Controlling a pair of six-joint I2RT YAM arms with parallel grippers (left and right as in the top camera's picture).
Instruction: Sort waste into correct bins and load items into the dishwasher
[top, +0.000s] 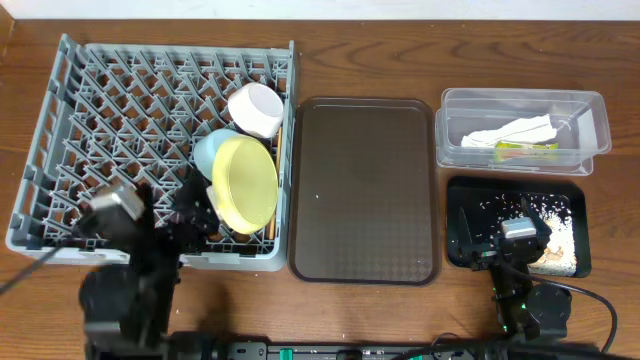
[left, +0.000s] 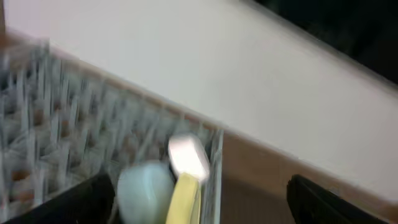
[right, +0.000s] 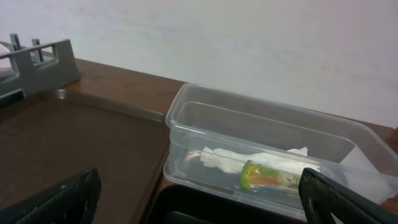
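Observation:
The grey dish rack holds the white bowl, the light blue bowl and the yellow plate, which stands on edge. A thin wooden stick lies along the rack's right wall. My left gripper is open and empty over the rack's front, just left of the plate; its view is blurred. The clear tub holds the white napkin and the green-and-yellow wrapper. My right gripper is open and empty over the black tray, which holds rice scraps.
The large dark brown serving tray lies between the rack and the two bins. In the right wrist view the tub sits straight ahead of the fingers, with the brown tray to its left. The arm bases stand at the table's front edge.

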